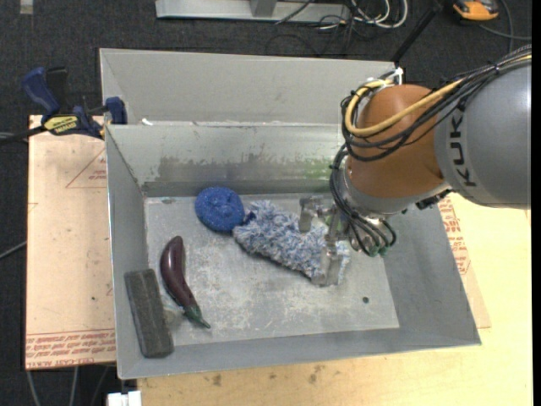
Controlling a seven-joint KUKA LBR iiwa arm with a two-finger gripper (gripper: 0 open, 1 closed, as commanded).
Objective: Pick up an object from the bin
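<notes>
My gripper point(323, 242) is down in the right half of the bin, open. One finger point(307, 214) stands at the far side of a blue-and-white knitted cloth point(277, 237) and the other finger point(336, 267) at its near side, so the cloth's right end lies between them. The cloth is crumpled and rests on the bin floor near the middle. A blue ball point(219, 207) touches the cloth's left end by the back wall.
A dark purple toy eggplant point(176, 276) with a green stem lies at the left front. Beside it, along the left wall, lies a grey oblong block point(149, 312). The arm with its orange cover hangs over the bin's right side.
</notes>
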